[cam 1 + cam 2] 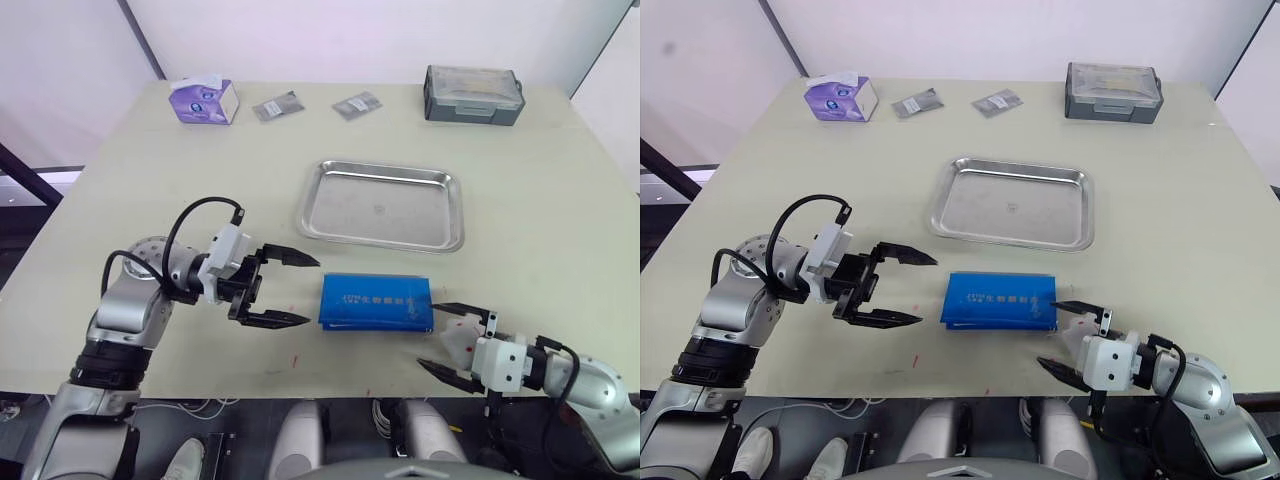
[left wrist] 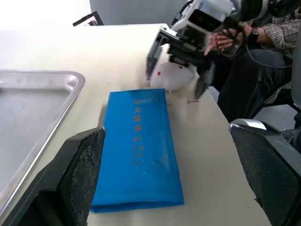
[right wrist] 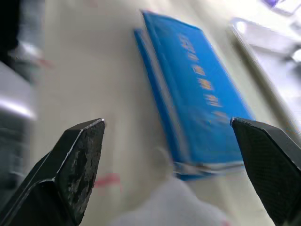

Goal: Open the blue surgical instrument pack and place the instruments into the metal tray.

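The blue surgical instrument pack lies folded shut on the table, just in front of the metal tray, which holds nothing. My left gripper stands open a short way to the pack's left, fingers pointing at it. My right gripper is open at the pack's front right corner, near the table's front edge, not touching it. In the left wrist view the pack lies between my fingers with the right gripper beyond it. The right wrist view shows the pack ahead. The instruments are hidden.
A purple tissue box stands at the back left, two small grey packets lie at the back middle, and a grey lidded box sits at the back right. A seated person shows beyond the table edge.
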